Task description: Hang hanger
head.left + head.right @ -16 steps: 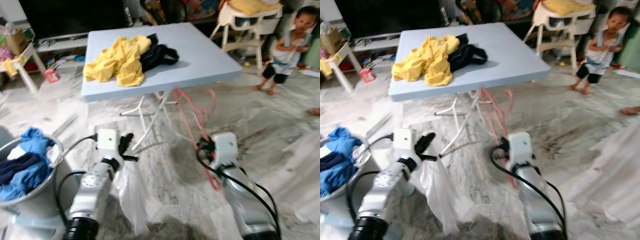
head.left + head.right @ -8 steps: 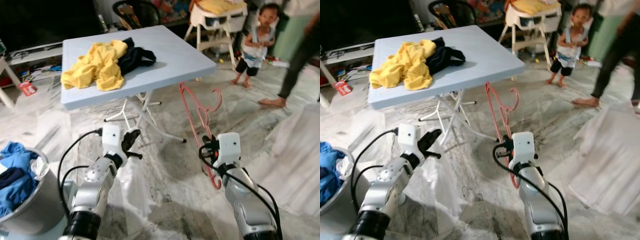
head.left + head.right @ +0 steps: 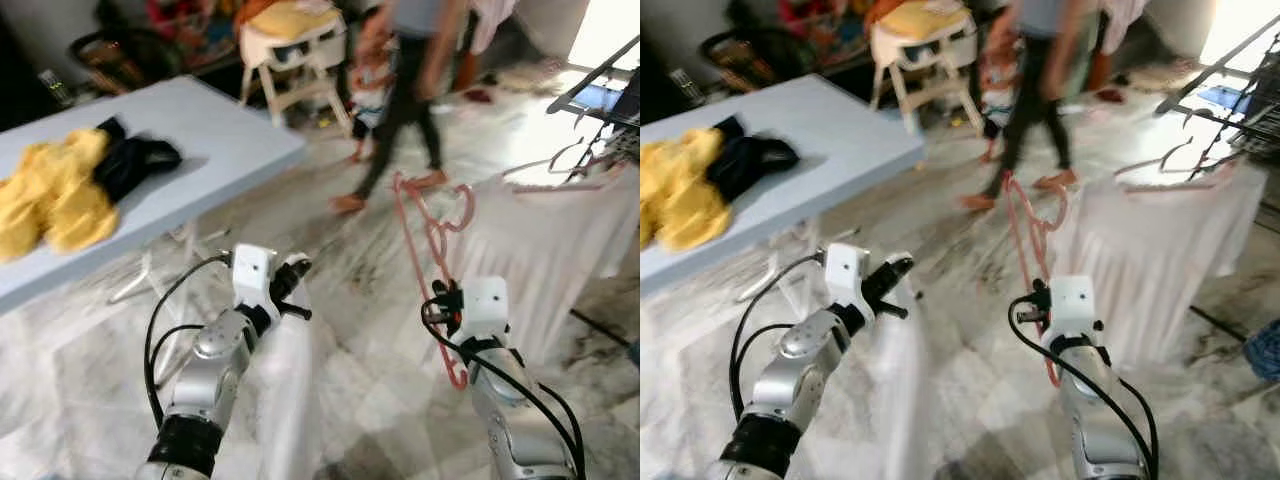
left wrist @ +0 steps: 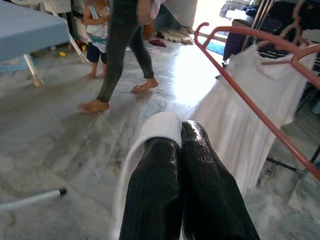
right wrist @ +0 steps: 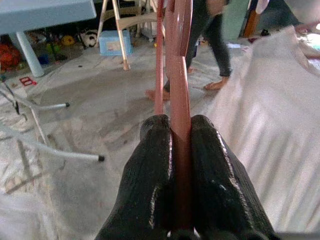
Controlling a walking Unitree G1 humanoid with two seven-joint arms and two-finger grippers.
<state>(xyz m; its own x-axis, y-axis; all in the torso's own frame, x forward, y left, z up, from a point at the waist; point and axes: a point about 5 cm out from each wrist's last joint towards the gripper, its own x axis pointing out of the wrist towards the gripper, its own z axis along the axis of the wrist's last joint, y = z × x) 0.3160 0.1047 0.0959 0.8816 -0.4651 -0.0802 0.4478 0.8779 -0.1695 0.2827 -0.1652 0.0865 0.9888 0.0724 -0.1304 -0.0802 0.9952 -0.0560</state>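
right wrist view – right gripper point(image 5: 180, 135) clamps pink hanger point(image 3: 430, 235) | left gripper point(image 4: 180, 137) pinches white cloth point(image 3: 290, 390) | marble floor point(image 3: 350, 250) open ahead

Between the right gripper's point(image 5: 180, 137) closed fingers point(image 5: 151, 165) the pink hanger's point(image 5: 178, 75) lower bar is visible, its hook cut off by the frame edge, and people point(image 3: 405, 90) beyond are motion-blurred.

Both arms raised forward; left gripper point(image 3: 291, 292) fingers pinched on white cloth point(image 3: 290, 400), right gripper point(image 5: 181, 131) clamped on hanger point(image 3: 430, 235).
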